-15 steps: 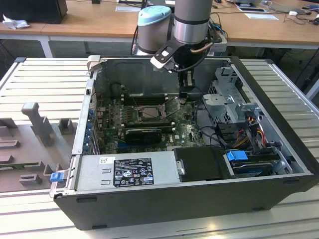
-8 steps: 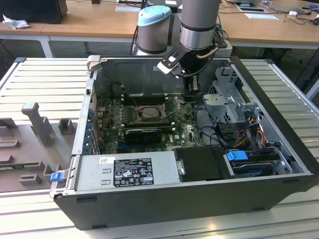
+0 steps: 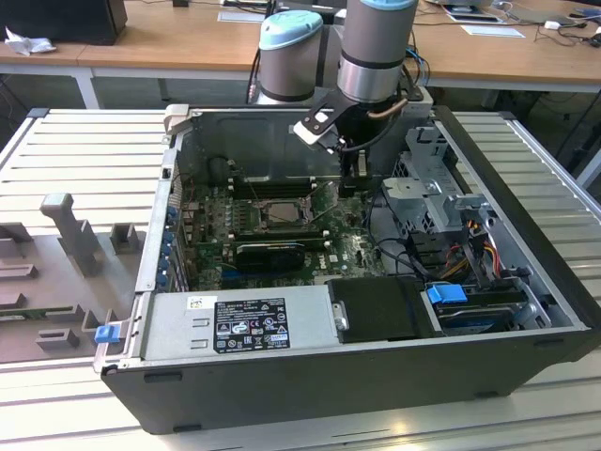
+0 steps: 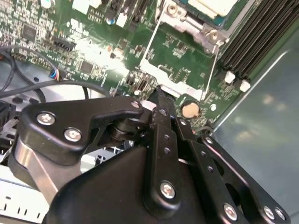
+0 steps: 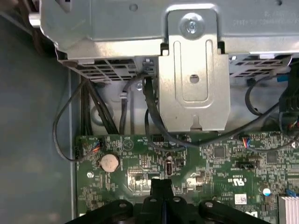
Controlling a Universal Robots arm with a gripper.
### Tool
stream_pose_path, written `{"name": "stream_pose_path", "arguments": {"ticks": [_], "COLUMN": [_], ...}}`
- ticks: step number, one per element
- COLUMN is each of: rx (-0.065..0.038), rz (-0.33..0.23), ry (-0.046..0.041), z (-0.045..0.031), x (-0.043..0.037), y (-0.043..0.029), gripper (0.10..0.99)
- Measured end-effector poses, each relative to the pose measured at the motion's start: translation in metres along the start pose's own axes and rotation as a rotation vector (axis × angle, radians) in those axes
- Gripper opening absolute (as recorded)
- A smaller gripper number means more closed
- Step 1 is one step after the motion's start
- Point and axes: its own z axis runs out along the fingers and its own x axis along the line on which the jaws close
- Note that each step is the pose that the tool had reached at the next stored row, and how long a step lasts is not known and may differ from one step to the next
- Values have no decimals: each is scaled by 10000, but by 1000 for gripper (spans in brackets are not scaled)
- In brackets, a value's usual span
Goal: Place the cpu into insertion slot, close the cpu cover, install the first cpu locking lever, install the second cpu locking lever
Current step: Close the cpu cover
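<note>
Now, the claw [image 4: 156,93], narrow with fingers together and nothing seen between them, hangs just beside the socket where the cpu [image 4: 211,5] lies. Catching the wire lever [image 4: 153,37] probably calls for a slow, level approach.

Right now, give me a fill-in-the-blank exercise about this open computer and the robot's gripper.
1. The gripper hangs over a motherboard whose colour is ___.
2. Its fingers are ___ rather than open.
3. In the exterior view, the insertion slot lies toward that view's ___ of the gripper.

Missing words: green; shut; left.
</note>
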Motion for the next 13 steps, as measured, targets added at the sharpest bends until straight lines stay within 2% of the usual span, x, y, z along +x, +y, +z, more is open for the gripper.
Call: {"name": "stream_pose_path", "arguments": {"ticks": [6,13], "rx": [1,2], "rz": [-3,-1], "ry": [1,2], "z": [-9,-10], "x": [-2,-4], "y": [-108,-174], "gripper": [106,106]}}
